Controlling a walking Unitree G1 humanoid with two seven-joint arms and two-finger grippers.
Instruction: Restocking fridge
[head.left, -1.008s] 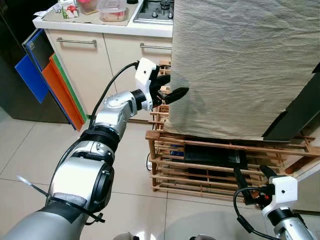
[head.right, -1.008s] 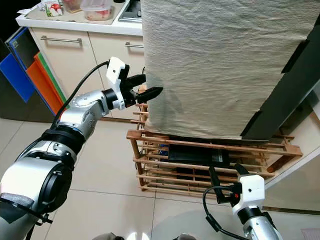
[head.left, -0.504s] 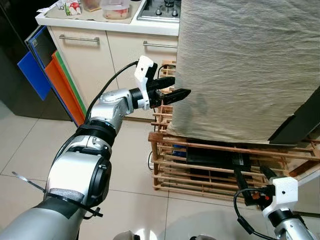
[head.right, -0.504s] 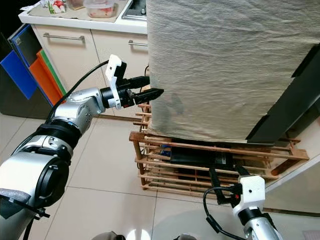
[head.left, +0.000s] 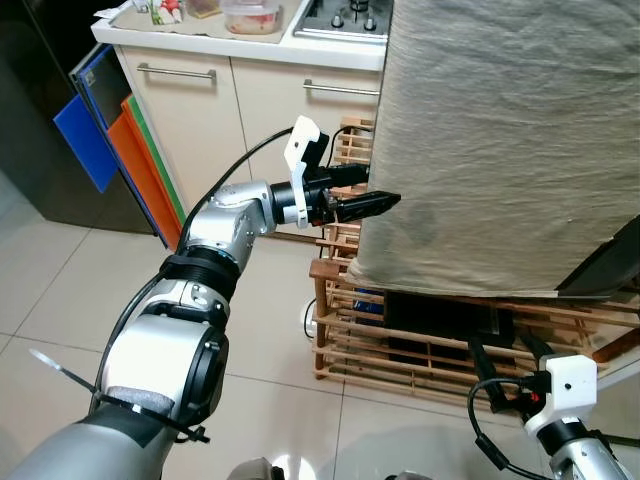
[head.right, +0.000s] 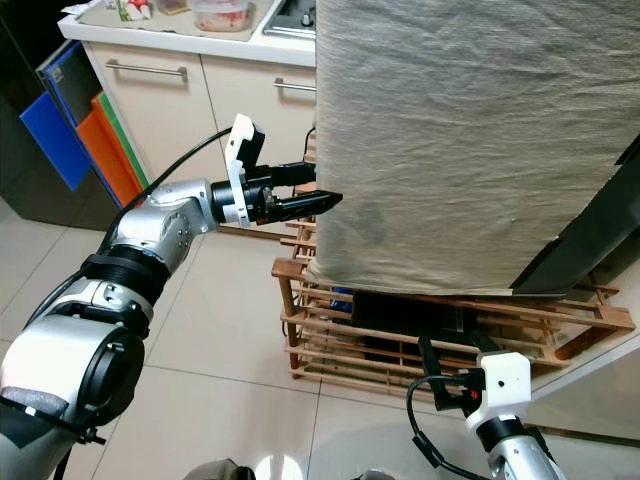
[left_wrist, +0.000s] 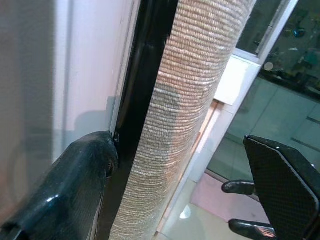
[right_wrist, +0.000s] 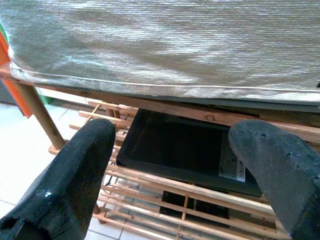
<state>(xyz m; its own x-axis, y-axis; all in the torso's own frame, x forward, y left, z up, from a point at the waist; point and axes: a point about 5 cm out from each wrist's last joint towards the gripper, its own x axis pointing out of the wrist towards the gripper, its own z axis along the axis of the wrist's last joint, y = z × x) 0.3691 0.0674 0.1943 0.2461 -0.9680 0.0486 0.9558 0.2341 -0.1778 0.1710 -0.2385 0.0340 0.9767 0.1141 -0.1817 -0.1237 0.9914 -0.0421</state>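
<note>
A tall fridge draped in beige cloth (head.left: 500, 130) stands on a wooden slatted rack (head.left: 430, 345). My left gripper (head.left: 375, 203) reaches to the fridge's left corner at mid height. In the left wrist view its fingers are open; one finger (left_wrist: 75, 175) touches a black strip (left_wrist: 145, 75) beside the cloth-covered edge (left_wrist: 195, 90), the other finger (left_wrist: 285, 180) stands well off. My right gripper (head.left: 505, 355) hangs low in front of the rack, open, with nothing between its fingers (right_wrist: 65, 175). It faces a black box (right_wrist: 185, 150) on the rack's shelf.
A kitchen counter (head.left: 250, 40) with food containers and a hob runs behind, over cream drawers (head.left: 190, 100). Blue, orange and green boards (head.left: 110, 140) lean at the left beside a dark appliance (head.left: 30, 120). Pale floor tiles (head.left: 80, 300) lie to the left.
The camera has shifted, so the whole scene sits further right. My left gripper has turned at the wrist and stayed at the fridge's left corner. The right arm has hardly moved.
</note>
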